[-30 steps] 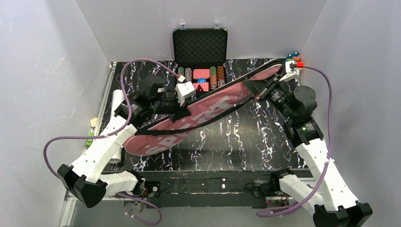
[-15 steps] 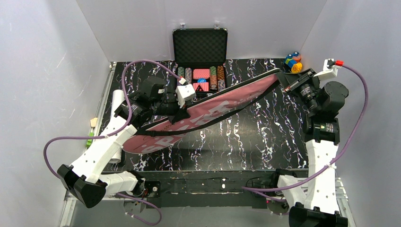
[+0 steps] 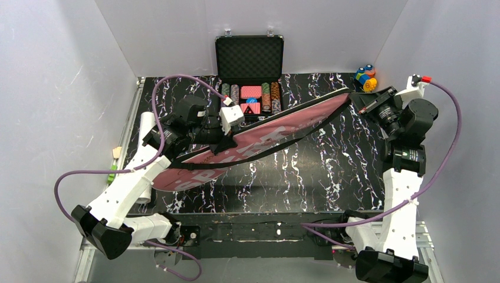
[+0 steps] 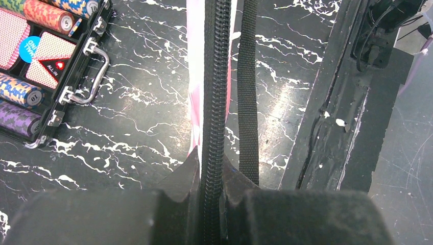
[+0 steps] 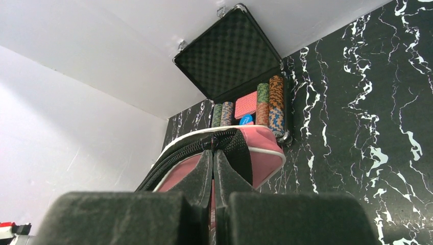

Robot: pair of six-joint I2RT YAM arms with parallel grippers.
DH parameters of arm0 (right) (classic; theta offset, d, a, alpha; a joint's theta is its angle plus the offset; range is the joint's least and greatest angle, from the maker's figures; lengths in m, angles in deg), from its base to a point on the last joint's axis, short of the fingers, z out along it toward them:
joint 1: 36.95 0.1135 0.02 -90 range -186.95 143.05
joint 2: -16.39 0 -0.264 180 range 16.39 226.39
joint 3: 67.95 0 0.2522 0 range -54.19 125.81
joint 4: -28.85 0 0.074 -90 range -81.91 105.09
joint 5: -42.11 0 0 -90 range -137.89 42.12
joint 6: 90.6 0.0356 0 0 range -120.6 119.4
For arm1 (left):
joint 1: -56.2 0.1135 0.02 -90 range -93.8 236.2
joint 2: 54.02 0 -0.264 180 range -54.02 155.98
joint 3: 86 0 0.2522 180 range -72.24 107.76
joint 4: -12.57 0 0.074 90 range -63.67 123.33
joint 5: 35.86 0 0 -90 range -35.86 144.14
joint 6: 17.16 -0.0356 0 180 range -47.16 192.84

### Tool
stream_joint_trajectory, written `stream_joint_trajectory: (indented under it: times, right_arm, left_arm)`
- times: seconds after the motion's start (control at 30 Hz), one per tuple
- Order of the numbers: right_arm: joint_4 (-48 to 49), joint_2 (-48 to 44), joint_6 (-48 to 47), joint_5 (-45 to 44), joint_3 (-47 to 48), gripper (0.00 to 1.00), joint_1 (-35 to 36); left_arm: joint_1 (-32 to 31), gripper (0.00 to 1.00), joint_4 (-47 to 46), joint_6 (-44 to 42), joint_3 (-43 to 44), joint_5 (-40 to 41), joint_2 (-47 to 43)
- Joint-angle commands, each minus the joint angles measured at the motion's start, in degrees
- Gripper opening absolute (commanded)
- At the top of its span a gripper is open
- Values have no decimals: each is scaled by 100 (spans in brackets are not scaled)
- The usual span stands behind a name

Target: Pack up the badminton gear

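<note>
Two robot arms hold one long pink racket-shaped fabric cover lettered "SPORT" (image 3: 265, 132) stretched between them, tilted on edge above a black, white-veined tabletop (image 3: 318, 171). From the overhead view, the left claw (image 3: 226, 143) pinches the cover's upper edge near its wide part, and the right claw (image 3: 355, 99) pinches its narrow end at the far right. Behind the cover, an open black case of poker chips (image 3: 248, 59) sits at the back of the tabletop, and a small multicoloured toy (image 3: 367, 78) rests in the far right corner. What may be a long white tube (image 3: 145, 122) lies along the left edge, mostly hidden under the left arm. The left wrist view shows that claw's fingers clamped tight on the cover's black zip (image 4: 214, 76), whose teeth look closed along the visible stretch, with a black webbing strap (image 4: 248, 92) hanging just beside it. The right wrist view shows that claw's fingers pressed together on the rounded pink end of the cover, with the zip curving away to the left. No rackets or shuttlecocks lie in sight; whether they are inside the cover cannot be told. By the look of it, packing is well along, with the zip possibly unfinished and the tube not yet stowed.
</note>
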Motion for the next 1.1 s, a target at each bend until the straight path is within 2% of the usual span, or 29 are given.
stream_joint_trajectory:
  times: [0.0,0.07,0.13,0.2,0.37,0.4,0.5,0.7,0.87,1.07]
  right_arm:
    - [-99,149,-81,-782,-64,1,-259]
    - [-185,148,-60,-762,-128,1,-268]
    - [-354,151,-58,-846,-67,17,-263]
    - [-583,123,-46,-1035,87,28,-266]
    - [-1039,-186,90,-1737,560,67,-268]
    - [-1119,-260,109,-1862,659,71,-263]
    - [-1459,-412,146,-2279,952,75,-266]
    - [-1768,-454,-8,-2610,1251,76,-268]
    - [-1579,-414,5,-2446,941,76,-260]
    - [-1316,-350,88,-2179,498,76,-259]
  left_arm:
    - [32,0,-502,-47,210,-281,-470]
    - [11,0,-500,-70,262,-262,-420]
    - [-47,0,-497,-107,326,-212,-325]
    - [-162,0,-450,-191,420,-107,-184]
    - [-669,0,-155,-504,688,366,379]
    - [-751,0,-73,-585,758,434,529]
    - [-958,0,40,-850,923,484,958]
    - [-1185,0,582,-1329,1426,272,2011]
    - [-1349,0,818,-1678,1549,106,2692]
    - [-1366,0,1847,-1861,2263,-553,3731]
